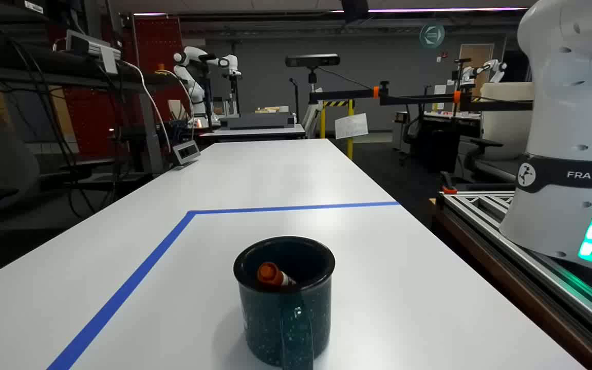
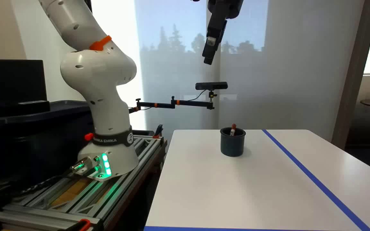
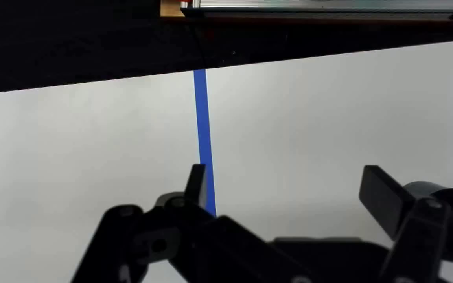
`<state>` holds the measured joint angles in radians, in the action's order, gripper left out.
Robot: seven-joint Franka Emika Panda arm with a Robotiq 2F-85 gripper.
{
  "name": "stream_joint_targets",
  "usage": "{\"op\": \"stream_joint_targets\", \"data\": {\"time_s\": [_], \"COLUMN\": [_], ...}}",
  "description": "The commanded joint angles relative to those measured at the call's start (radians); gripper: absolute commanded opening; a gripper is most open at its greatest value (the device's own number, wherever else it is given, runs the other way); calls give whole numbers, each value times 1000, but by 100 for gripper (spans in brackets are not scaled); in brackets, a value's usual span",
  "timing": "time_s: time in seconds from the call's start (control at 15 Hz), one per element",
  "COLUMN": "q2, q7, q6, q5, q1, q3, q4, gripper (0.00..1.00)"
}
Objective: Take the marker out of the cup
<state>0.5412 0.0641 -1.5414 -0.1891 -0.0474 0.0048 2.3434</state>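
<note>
The cup point(image 1: 288, 321) is a dark teal speckled mug standing upright on the table, its handle toward the camera in an exterior view. It also shows in an exterior view point(image 2: 232, 144). The marker point(image 1: 269, 274) leans inside the cup with its red-orange end up. It also shows in an exterior view point(image 2: 233, 129), poking above the rim; its lower part is hidden. My gripper point(image 2: 208, 61) hangs high above the table, apart from the cup. In the wrist view my gripper point(image 3: 283, 188) is open with nothing between its fingers. A dark rounded shape behind the right finger there may be the cup; I cannot tell.
Blue tape point(image 1: 296, 208) marks lines on the white table point(image 2: 210, 186). The robot base point(image 2: 111, 157) stands on a metal frame beside the table. A camera on a black arm point(image 2: 211, 86) stands beyond the table's far end.
</note>
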Motion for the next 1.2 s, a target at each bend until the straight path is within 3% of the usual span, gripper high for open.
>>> {"op": "stream_joint_targets", "data": {"time_s": [0.0, 0.53, 0.8, 1.13], "q2": [-1, -28, -104, -211], "q7": [-6, 8, 70, 276], "q6": [3, -25, -140, -335], "q5": [-5, -11, -9, 32], "q1": [15, 22, 44, 94], "q3": [-12, -15, -22, -38], "q4": [-2, -5, -18, -28], "gripper": [100, 100, 100, 100]}}
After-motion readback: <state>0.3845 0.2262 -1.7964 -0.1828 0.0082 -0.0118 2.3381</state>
